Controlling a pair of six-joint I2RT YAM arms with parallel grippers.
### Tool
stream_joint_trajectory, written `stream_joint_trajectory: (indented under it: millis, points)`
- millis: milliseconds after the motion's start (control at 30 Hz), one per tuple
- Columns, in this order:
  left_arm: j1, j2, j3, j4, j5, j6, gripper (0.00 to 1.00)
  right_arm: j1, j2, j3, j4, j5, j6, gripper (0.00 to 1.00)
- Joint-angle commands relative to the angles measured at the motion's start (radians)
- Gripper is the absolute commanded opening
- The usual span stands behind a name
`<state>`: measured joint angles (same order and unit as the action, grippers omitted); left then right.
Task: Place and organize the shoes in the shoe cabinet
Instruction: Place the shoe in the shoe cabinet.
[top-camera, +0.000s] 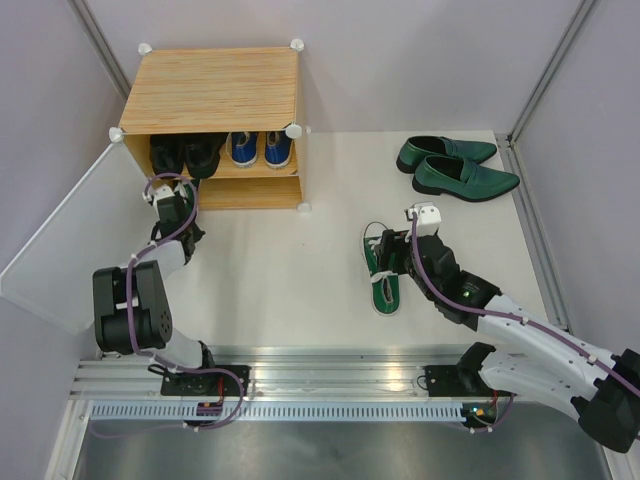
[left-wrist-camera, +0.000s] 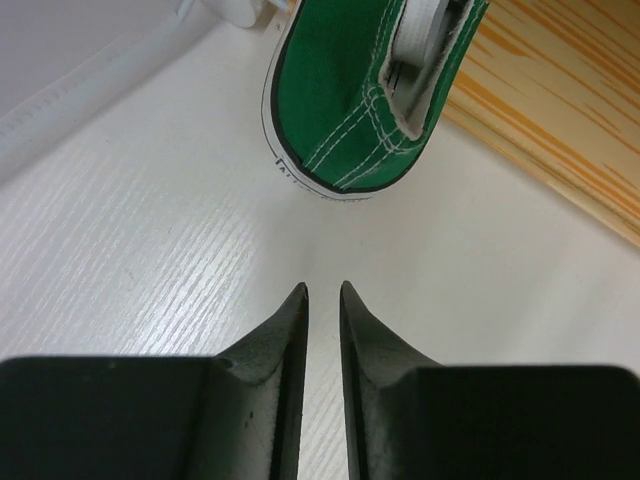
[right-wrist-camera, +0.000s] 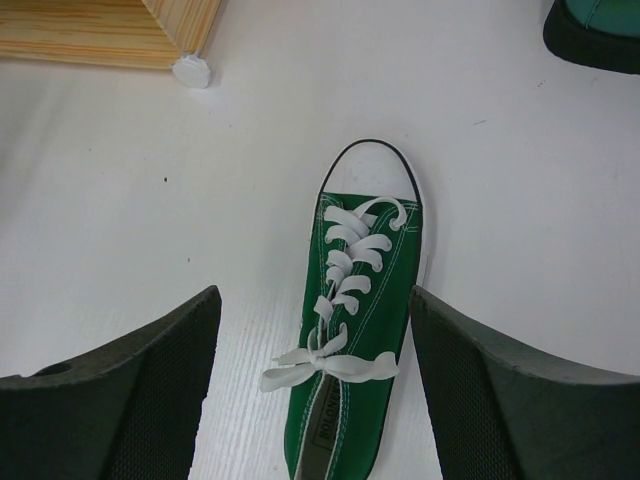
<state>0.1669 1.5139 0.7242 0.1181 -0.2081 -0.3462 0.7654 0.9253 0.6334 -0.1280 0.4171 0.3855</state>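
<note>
— Where to find the shoe cabinet (top-camera: 215, 85)?
— At the far left of the bench (top-camera: 300, 290): boxy, light wood grain, white round connectors at the corners, frosted door (top-camera: 70, 240) swung wide open to the left.
— And on the upper shelf?
— Shiny black boots (top-camera: 185, 152) on the left, blue sneakers (top-camera: 258, 148) just beside on the right.
— Outside?
— Glossy dark-green loafers (top-camera: 462, 178) at the far right, side by side, toes to the right. Nearer the middle, one green sneaker (right-wrist-camera: 365, 300), upright on its sole, white laces tied in a bow, white toe cap toward the far side.
— Its mate?
— A second green sneaker (left-wrist-camera: 350, 90), heel in view, on the cabinet's wood-grain lower shelf, sticking out over the front edge.
</note>
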Motion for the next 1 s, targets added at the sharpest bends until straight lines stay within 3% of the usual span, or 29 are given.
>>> stream_joint_trajectory:
  millis: [0,533,967]
  points:
    - [0.003,0.034,0.06,0.071,-0.013,0.033,0.22,-0.002,0.004,0.005,0.027,0.017,-0.004,0.79]
    - [0.003,0.181,0.259,-0.101,0.01,0.009,0.23,-0.003,0.037,0.014,0.028,0.028,-0.011,0.8]
    - [0.003,0.178,0.323,-0.051,-0.008,0.105,0.24,-0.003,0.044,0.014,0.027,0.037,-0.013,0.79]
